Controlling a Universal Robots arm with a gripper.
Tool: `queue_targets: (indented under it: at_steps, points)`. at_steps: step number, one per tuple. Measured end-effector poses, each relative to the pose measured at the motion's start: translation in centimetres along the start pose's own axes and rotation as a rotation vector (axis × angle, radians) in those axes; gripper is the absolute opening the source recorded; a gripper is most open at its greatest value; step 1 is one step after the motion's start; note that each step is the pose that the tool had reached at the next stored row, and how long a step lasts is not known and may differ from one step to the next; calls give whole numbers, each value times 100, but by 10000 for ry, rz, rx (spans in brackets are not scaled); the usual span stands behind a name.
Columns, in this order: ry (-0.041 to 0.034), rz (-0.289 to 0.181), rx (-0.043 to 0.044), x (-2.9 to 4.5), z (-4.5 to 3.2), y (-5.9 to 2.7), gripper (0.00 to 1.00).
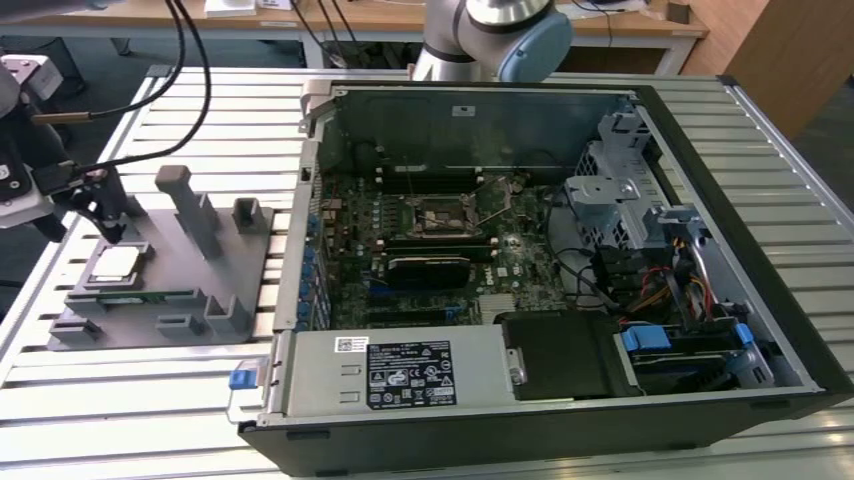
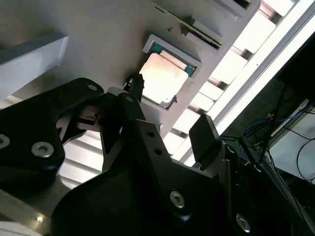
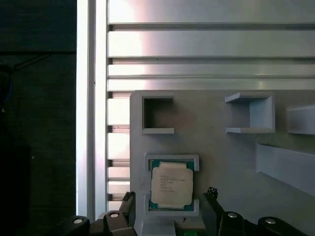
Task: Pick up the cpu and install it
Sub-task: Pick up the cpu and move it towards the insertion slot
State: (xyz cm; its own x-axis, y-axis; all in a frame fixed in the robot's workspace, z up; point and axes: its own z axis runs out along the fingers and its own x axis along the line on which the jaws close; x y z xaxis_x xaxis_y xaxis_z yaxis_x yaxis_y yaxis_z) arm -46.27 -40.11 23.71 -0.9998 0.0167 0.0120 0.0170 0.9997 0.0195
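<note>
**Item: cpu** (image 1: 114, 265). Flat square chip with a silver top and a green rim. It lies level in a framed recess of the grey holder plate (image 1: 174, 262). In the exterior view the plate lies at 9 o'clock from the open computer case (image 1: 534, 440). Both rest on the slatted metal surface (image 1: 134, 400). In both wrist views the chip (image 3: 171, 184) (image 2: 162, 78) sits squarely in its recess and is not lifted.

**Item: claw** (image 1: 114, 238). It hangs directly over the chip, at about 12 o'clock from it in the exterior view. The first wrist view shows the claw (image 3: 170, 196) with its jaws apart, one dark fingertip (image 3: 129, 201) to each side of the recess. The second wrist view shows the claw (image 2: 170, 108) the same way, with one fingertip (image 2: 135, 83) beside the chip's edge. Nothing is clamped. The tips do not touch the plate.

**Item: socket** (image 1: 441, 215). Dark square frame near the middle of the motherboard (image 1: 354, 290) inside the case, well apart from the chip and at about 3 o'clock from it. No silver chip is seen in it.

**Status of work.** Early, by my reading. The claw is lined up for the pick, but the grasp is not made. Lifting, carrying to the case and seating in the socket all remain.
</note>
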Motion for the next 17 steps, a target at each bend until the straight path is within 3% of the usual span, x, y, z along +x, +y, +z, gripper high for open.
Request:
queue_targets:
  at_steps: [8, 9, 17]
  points:
    - [-14, -36, 22, -19, 143, -2, 65]
    - [-14, -35, 22, -23, 163, -2, 72]
    - [-18, -35, 23, -35, 308, -5, 72]
